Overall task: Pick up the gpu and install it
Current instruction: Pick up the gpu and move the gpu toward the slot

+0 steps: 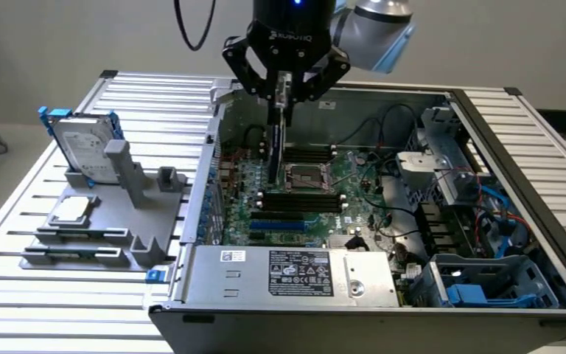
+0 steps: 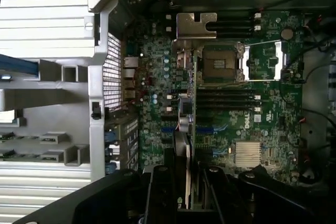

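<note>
My gripper (image 1: 284,92) hangs over the open computer case (image 1: 500,140), shut on the gpu (image 1: 279,144). The card points straight down, edge-on and thin, with its lower end just above the motherboard (image 1: 362,188) near the CPU socket (image 1: 303,175). In the wrist view the gpu (image 2: 183,145) runs away from my gripper (image 2: 185,195) as a narrow dark strip between the two black fingers (image 2: 159,190). A silver bracket (image 2: 195,24) shows at the gpu's far end. Blue expansion slots (image 1: 278,221) lie on the board, closer to the power supply.
A grey fixture (image 1: 106,228) beside the case, on the exterior view's left, holds a silver hard drive in a blue frame (image 1: 82,147) and a square silver CPU chip (image 1: 74,210). The power supply (image 1: 293,273) fills the case's near side; cables and drive bays (image 1: 460,199) crowd the right.
</note>
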